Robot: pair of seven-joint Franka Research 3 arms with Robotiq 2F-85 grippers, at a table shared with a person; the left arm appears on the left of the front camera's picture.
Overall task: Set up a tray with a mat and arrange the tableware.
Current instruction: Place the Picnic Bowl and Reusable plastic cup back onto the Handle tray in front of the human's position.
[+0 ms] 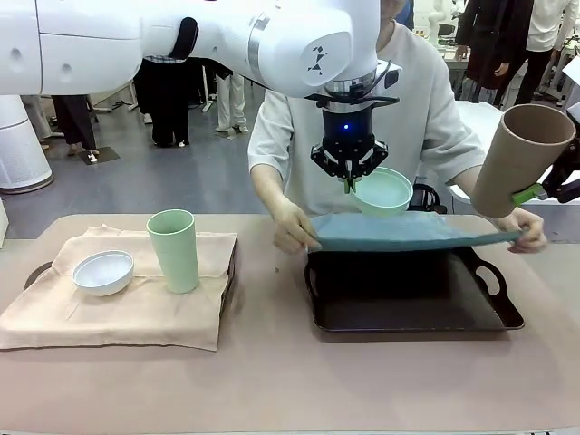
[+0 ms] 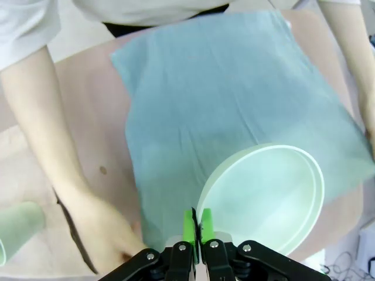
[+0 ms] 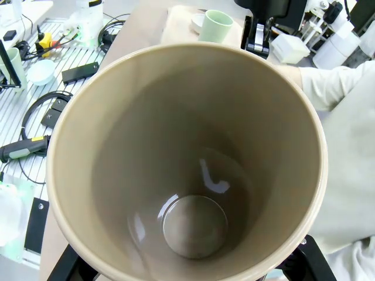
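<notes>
White round bowl (image 1: 103, 272) and pale green plastic cup (image 1: 174, 249) sat on beige cloth, worktop left. Left hand (image 1: 349, 177) pinched mint green bowl (image 1: 382, 190) rim; person held blue-grey mat (image 1: 408, 231) over black tray (image 1: 408, 319). Right hand (image 1: 535, 192) gripped tan-brown cup (image 1: 518, 156). Next probably: mat down, then place.

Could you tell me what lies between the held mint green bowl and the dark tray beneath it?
In the front view, the blue-green mat, held by the person's hands, hangs between the mint green bowl and the dark tray.
</notes>
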